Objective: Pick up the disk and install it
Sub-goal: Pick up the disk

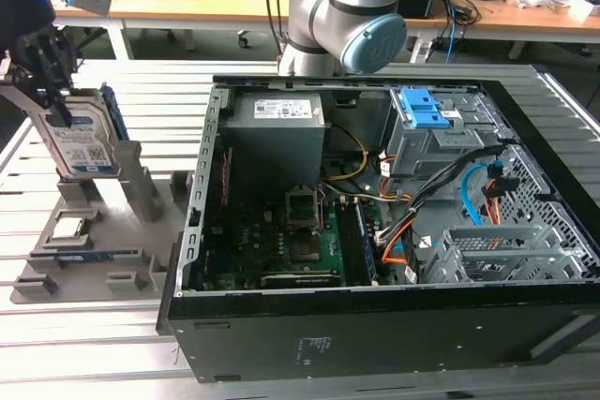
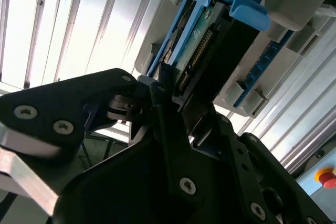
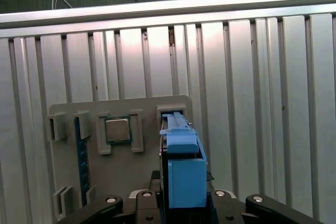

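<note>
I see tool [image 1: 54, 105] clamped on the disk [image 1: 82, 142] top edge; disk upright in grey holder [image 1: 131, 180], open counter [image 1: 150, 100] around, computer case [image 1: 375, 344] near.

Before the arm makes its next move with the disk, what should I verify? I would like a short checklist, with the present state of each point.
1. Grip: the gripper is shut on the disk, with fingers on both its sides: ok.
2. Disk free of the grey holder: cannot tell; in the exterior view its lower edge is at the holder.
3. Computer case open, inside exposed: ok.
4. Grey drive bay empty: cannot tell.
5. Cables away from the bay: not ok; black and blue ones run beside it.
</note>
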Robot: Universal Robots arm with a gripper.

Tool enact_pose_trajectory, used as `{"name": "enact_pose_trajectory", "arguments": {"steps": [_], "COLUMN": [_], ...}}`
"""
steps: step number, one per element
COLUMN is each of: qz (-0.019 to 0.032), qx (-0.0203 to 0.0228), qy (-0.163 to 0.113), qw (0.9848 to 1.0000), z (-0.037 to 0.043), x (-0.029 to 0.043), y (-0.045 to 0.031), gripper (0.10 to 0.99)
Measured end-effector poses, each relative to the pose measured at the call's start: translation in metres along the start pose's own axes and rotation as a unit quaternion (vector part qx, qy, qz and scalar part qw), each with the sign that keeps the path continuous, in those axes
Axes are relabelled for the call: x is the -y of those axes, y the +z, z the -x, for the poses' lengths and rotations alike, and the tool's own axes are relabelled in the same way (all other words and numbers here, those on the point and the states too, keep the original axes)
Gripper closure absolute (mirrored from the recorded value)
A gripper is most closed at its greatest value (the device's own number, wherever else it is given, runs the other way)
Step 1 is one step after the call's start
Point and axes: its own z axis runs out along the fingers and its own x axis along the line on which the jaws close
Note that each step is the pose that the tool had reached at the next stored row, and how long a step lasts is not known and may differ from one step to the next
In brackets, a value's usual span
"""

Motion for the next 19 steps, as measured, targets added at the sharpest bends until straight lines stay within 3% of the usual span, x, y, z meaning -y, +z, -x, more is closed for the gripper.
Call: {"name": "enact_pose_trajectory", "arguments": {"steps": [19], "qz": [0.0000], "qx": [0.0000], "qy": [0.000], "qw": [1.0000], "z": [-0.0011], "x": [0.0008], "y": [-0.0347], "gripper": [0.722]}}
